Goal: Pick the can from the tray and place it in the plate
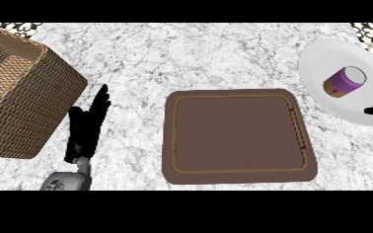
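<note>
The can [344,81] is on the white plate [320,59], at the far right of the bench [182,54]. It is purple with a white top, and it stands upright. The white top points up.

The brown tray [233,133] sits in the middle of the bench. Nothing is on it. The tray is just beside the plate, to its left.

A big woven basket [29,94] stands at the left side.

The left hand [84,128] rests between the basket and the tray, low in the view. Its fingers [100,98] are straight and point up, and they hold nothing. It is well apart from the can.

Only a tiny black bit of the right hand [368,110] shows at the right edge, over the lower part of the plate and just below the can. Too little of it shows to tell if it is open or closed.
</note>
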`<state>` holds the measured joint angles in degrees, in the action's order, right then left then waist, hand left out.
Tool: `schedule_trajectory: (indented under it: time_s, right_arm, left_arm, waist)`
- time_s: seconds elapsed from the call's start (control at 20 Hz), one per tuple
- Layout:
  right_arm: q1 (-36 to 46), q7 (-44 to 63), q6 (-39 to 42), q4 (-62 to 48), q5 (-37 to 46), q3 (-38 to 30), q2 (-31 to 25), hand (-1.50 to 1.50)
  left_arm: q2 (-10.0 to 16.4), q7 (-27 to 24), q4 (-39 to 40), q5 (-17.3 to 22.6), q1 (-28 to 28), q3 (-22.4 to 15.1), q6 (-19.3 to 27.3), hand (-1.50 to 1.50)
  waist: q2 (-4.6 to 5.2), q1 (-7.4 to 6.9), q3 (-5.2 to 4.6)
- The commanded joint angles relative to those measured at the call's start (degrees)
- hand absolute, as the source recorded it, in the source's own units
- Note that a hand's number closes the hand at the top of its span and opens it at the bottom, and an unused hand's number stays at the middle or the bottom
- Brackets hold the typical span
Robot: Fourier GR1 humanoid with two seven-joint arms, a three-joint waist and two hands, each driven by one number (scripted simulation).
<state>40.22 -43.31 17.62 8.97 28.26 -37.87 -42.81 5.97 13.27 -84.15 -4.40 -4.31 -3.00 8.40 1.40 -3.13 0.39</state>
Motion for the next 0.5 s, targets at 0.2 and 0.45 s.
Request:
schedule_trajectory:
  time_s: [0.2,0.45]
  right_arm:
    - [-3.8,-1.6,-1.3,-0.7,0.0,-0.4,-2.8,-1.5]
    - [-2.0,-0.1,-2.6,-0.5,-0.1,-0.5,-3.0,-1.5]
  left_arm:
    - [0.7,0.2,-1.7,1.0,1.4,0.2,-1.5,0.0]
    - [0.6,-0.3,0.5,0.8,-0.9,1.0,-1.2,0.0]
  waist:
    - [0.26,-0.56,0.15]
    - [0.38,-0.47,0.14]
